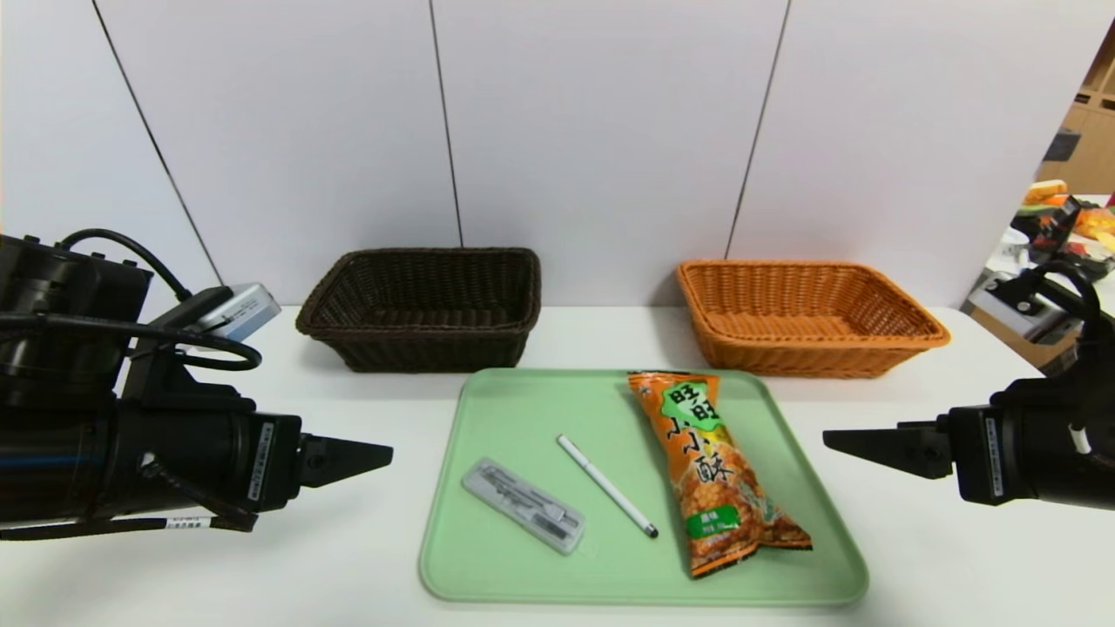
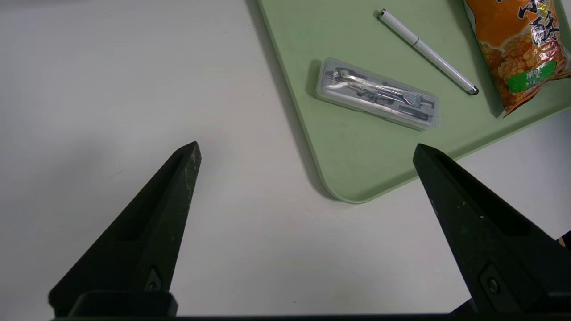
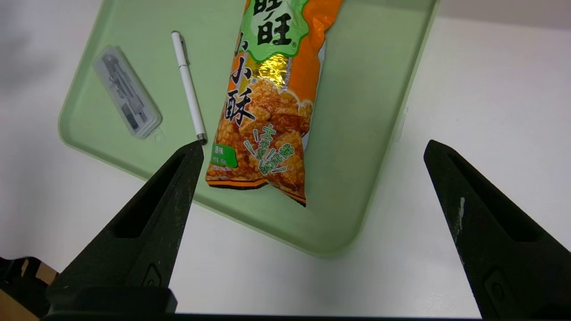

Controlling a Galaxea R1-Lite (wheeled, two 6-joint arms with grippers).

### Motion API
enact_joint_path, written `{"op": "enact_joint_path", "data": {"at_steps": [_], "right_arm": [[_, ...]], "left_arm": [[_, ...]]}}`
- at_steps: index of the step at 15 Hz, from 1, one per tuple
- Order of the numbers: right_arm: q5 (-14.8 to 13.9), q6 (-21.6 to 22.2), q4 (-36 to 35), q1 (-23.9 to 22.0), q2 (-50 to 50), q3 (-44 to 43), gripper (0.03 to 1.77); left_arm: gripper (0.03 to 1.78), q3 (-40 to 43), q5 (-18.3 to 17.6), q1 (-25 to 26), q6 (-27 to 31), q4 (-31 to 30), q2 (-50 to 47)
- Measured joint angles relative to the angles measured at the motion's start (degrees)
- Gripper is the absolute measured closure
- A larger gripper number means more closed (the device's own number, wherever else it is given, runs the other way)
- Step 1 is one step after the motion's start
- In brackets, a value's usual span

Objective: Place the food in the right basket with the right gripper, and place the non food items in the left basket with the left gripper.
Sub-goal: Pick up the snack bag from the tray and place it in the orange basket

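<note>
Both pincers are hovering wide and empty: I'm seeing my right gripper (image 1: 832, 440) nearer the snack bag (image 1: 712, 470), which is lying inward of it on the green tray (image 1: 514, 409), long axis running along its reach; left gripper (image 1: 383, 453) is idling opposite.

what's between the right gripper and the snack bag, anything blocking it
Nothing visible. The right gripper hangs open beside the green tray, and the snack bag lies flat on the tray's near-right part. The white pen lies on the bag's left side. The orange basket behind looks unobstructed too.
</note>
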Motion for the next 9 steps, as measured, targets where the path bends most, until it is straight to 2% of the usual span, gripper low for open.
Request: {"op": "enact_joint_path", "data": {"at_steps": [6, 9], "right_arm": [[0.10, 0.02, 0.02, 1.07, 1.82, -0.98, 0.09], [0.10, 0.88, 0.07, 1.45, 1.99, -0.65, 0.09]], "left_arm": [[0.12, -0.24, 0.06, -0.04, -0.12, -0.02, 0.04], [0.12, -1.57, 0.02, -2.54, -1.83, -0.77, 1.02]]}}
